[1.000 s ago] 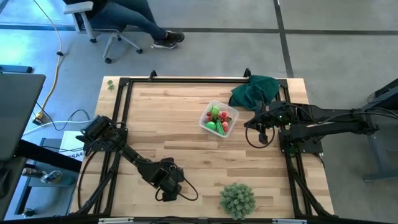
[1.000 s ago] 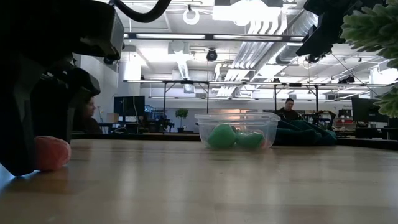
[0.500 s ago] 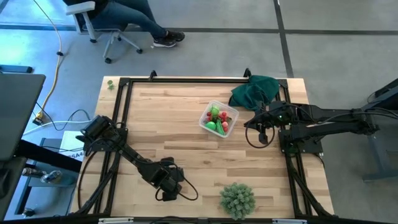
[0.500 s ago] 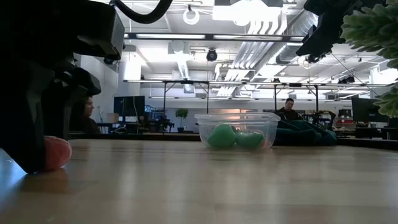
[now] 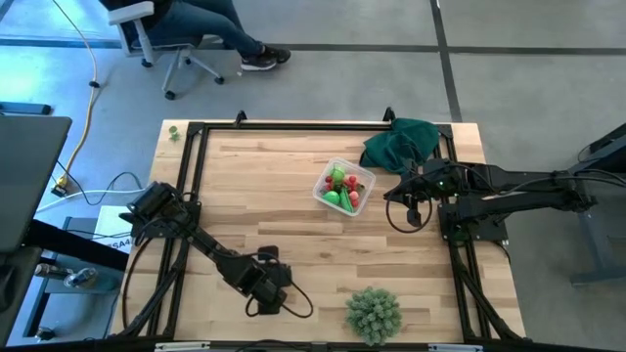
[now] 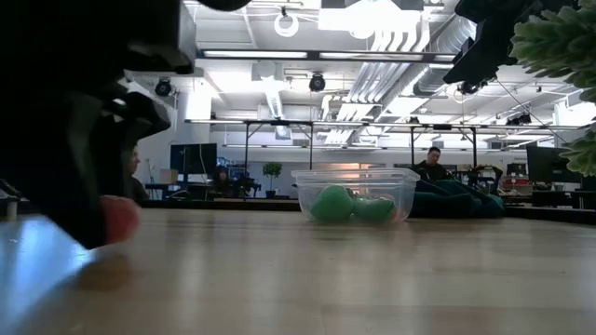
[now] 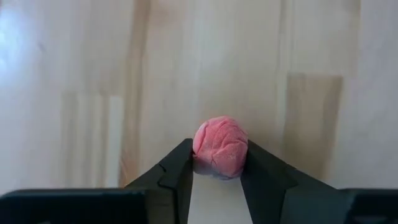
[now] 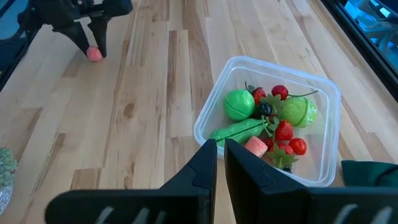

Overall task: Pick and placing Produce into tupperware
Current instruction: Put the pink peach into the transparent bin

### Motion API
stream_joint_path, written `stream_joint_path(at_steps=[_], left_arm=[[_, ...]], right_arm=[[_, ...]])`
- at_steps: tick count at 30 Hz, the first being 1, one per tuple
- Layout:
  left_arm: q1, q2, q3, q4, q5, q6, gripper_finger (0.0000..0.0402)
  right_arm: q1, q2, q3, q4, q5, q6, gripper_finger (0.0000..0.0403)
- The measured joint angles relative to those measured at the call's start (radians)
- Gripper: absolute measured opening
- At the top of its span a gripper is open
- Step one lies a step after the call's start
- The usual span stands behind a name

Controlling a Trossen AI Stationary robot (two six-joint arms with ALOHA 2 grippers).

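Left gripper [image 7: 217, 180] is pinching a pink berry [image 7: 220, 148] between its two dark fingers, low at the near side of the table [image 5: 293, 186], well short of the tub [image 5: 344, 188]. The jaws are pressing on the berry's two flanks, which suits a small round piece: squeezed across the middle, it is unlikely to squirt out. In the low view the berry [image 6: 119, 219] is held just clear of the tabletop, so it is lifted; the hold looks like the start of a carry toward the tub. The berry's surface is looking matte and finely creased, soft like foam or rubber, and roughly spherical.

Near that gripper, farther from the tub's near side, a pale-green spiky ball [image 5: 373, 313] is resting on the wood.

The table is light planked wood, smooth, with a black frame along its edges.

The tub is clear thin plastic, squarish with rounded corners, standing toward the table's far side. It is already holding produce [image 8: 267, 121]: a glossy green ball, a long green pod, a paler green piece, small red berries and a pink one.

Right gripper [image 8: 220, 152] is waiting just beside the tub, fingers closed and empty. Beyond the tub, a crumpled dark green cloth [image 5: 401, 142] is lying at the far corner.
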Motion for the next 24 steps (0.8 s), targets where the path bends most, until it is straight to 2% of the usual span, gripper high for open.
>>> stream_joint_path(at_steps=[8, 12, 15, 20, 24], left_arm=[[0.038, 0.000, 0.010, 0.101, -0.162, 0.148, 0.0111], [0.094, -0.001, 0.046, 0.139, -0.276, 0.258, 0.0112], [0.151, -0.004, 0.085, 0.164, -0.317, 0.355, 0.0112], [0.285, -0.015, 0.169, 0.181, -0.288, 0.528, 0.0112], [0.408, -0.024, 0.258, 0.184, -0.150, 0.733, 0.0113]], right_arm=[[0.000, 0.000, 0.000, 0.000, 0.000, 0.000, 0.0024], [0.000, 0.000, 0.000, 0.000, 0.000, 0.000, 0.0024], [0.000, 0.000, 0.000, 0.000, 0.000, 0.000, 0.0024], [0.000, 0.000, 0.000, 0.000, 0.000, 0.000, 0.0024], [0.000, 0.000, 0.000, 0.000, 0.000, 0.000, 0.0024]])
